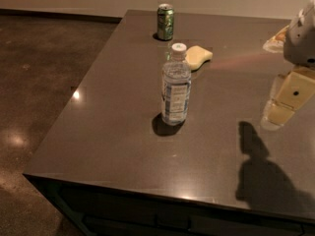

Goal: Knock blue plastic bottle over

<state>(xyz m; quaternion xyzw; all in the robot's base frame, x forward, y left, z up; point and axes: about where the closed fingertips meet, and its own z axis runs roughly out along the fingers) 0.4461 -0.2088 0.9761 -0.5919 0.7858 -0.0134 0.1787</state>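
The blue plastic bottle [175, 86] stands upright near the middle of the dark table [118, 132]. It is clear and ribbed, with a white cap and a blue-and-white label. My gripper [284, 109] hangs at the right edge of the camera view, above the table and well to the right of the bottle, not touching it. Its shadow falls on the table below it.
A green soda can [165, 22] stands upright at the far side of the table. A yellow sponge [198, 56] lies just behind the bottle. A pale finger of my gripper hangs at the far right. The table's left and front edges drop to a brown floor [39, 82].
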